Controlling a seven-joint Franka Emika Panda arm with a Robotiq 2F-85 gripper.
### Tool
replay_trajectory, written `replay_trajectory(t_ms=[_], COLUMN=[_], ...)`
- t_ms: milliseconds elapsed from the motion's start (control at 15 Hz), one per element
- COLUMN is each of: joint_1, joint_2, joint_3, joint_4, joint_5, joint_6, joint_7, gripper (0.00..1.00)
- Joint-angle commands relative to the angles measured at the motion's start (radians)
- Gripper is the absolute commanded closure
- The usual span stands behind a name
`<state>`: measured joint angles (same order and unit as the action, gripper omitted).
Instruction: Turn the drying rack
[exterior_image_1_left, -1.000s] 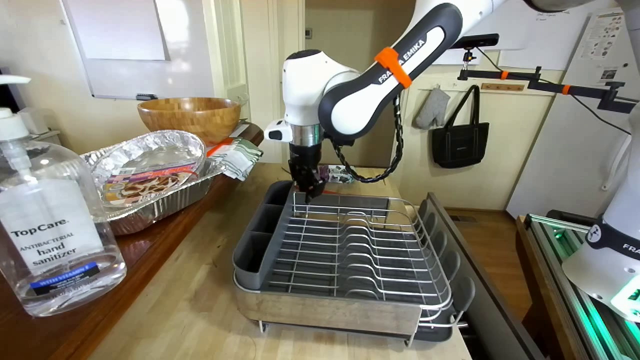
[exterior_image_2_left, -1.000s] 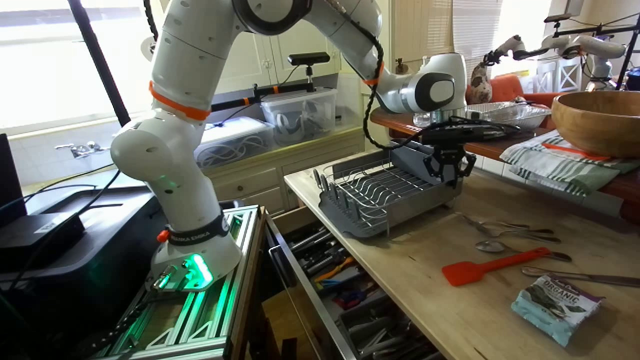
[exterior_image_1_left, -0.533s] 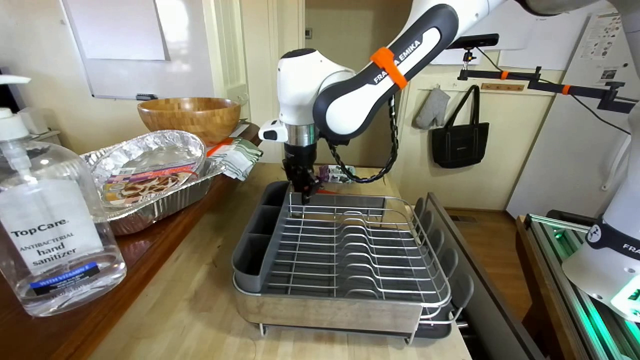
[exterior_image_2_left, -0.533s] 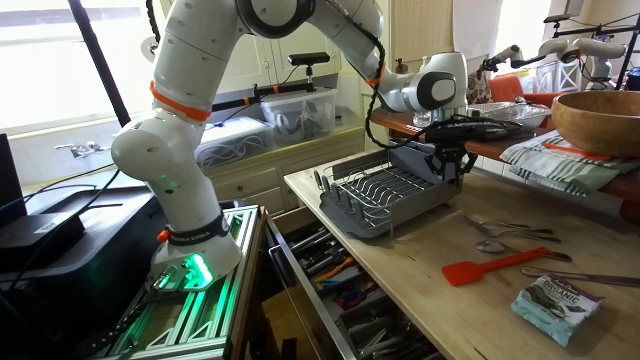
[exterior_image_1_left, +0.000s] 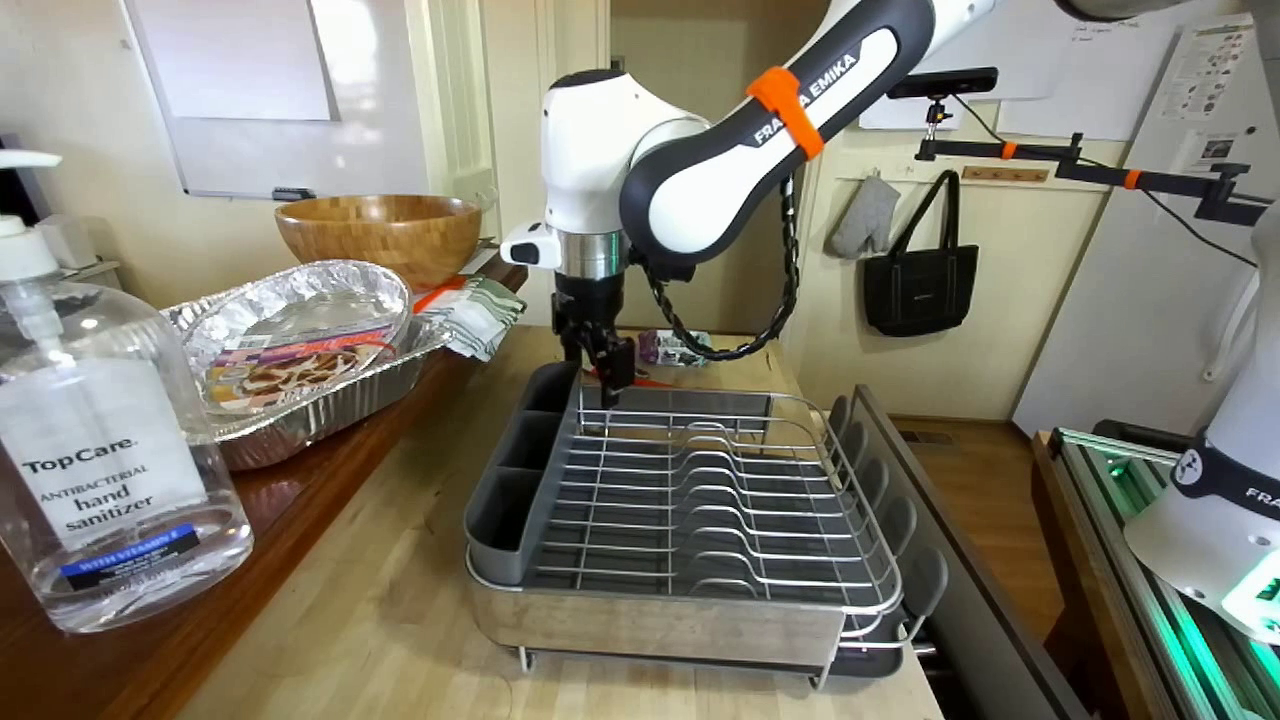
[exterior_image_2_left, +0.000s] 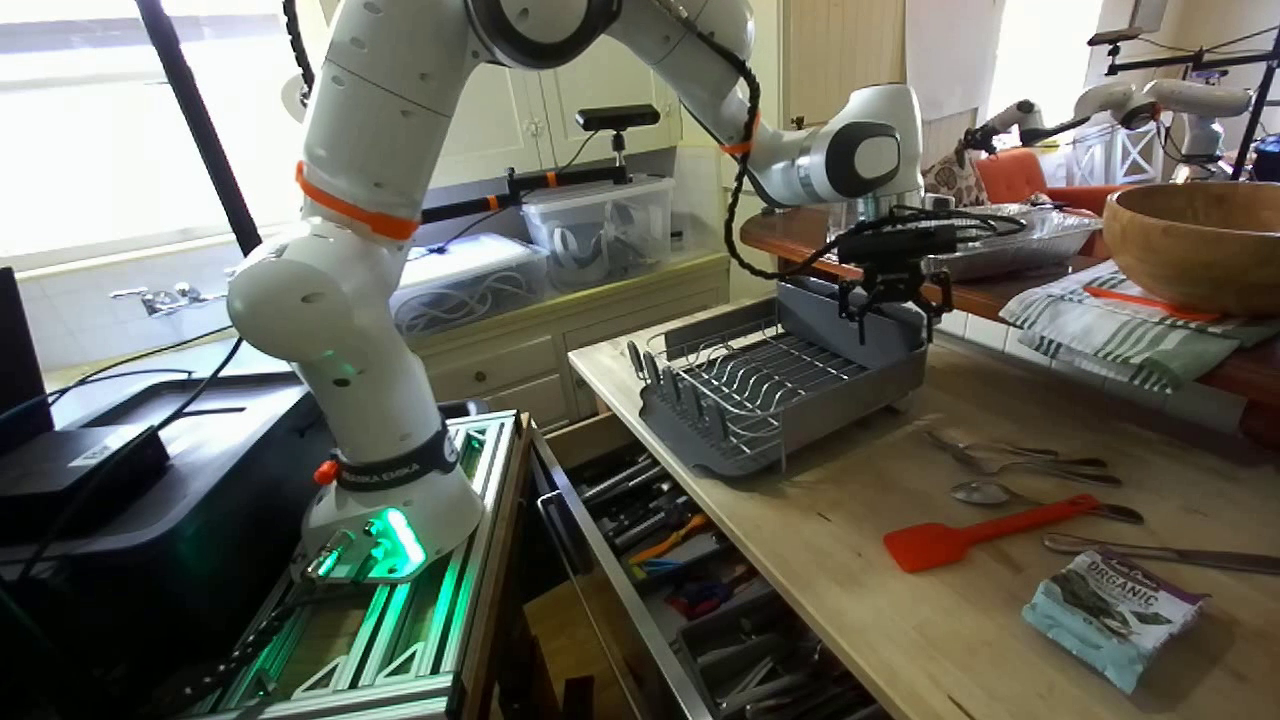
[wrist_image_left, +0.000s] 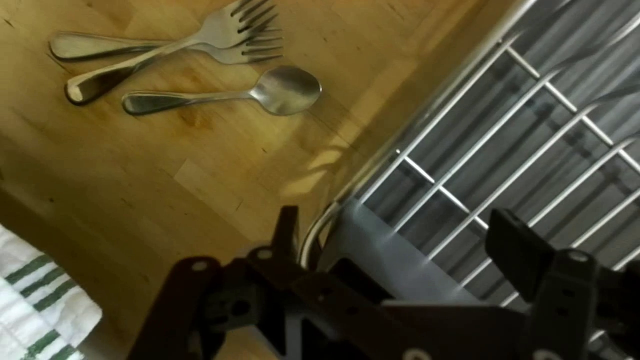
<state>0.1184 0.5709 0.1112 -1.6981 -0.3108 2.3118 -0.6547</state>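
The drying rack (exterior_image_1_left: 655, 618), silver wire over a dark grey tray, stands upright on the wooden table in both exterior views. Its grey utensil holder (exterior_image_1_left: 488, 535) runs along one side, with upright prongs opposite. My gripper (exterior_image_2_left: 897, 333) hangs at the holder's end corner, jaws wide apart. In the wrist view, one finger (wrist_image_left: 287, 222) lies outside the rack's rim, over the table; another finger (wrist_image_left: 517, 245) is over the wire grid. The rack's corner shows between them, not gripped. Whether a fingertip touches the rack, I cannot tell.
Forks and a spoon (wrist_image_left: 287, 90) lie beside the rack. A red spatula (exterior_image_2_left: 930, 547) and a snack bag (exterior_image_2_left: 1115, 610) are on the same table. An open drawer (exterior_image_2_left: 640, 610) juts out below. Foil trays (exterior_image_1_left: 310, 430) and hand sanitizer (exterior_image_1_left: 110, 480) stand on a neighbouring counter.
The jaws have spread apart, letting go of the rack's corner, and the gripper has risen a little. Early in this span the rack shifted slightly; since then it has stayed still.
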Motion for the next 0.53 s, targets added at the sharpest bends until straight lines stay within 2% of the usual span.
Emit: replay_trajectory(t_ms=[0, 467], joint_1=[0.015, 0.017], joint_2=[-0.045, -0.123], joint_3=[0.004, 0.028], joint_4=[-0.018, -0.058], joint_5=[0.014, 0.082], joint_6=[-0.047, -0.069], joint_7=[0.099, 0.309], gripper=[0.0, 0.0])
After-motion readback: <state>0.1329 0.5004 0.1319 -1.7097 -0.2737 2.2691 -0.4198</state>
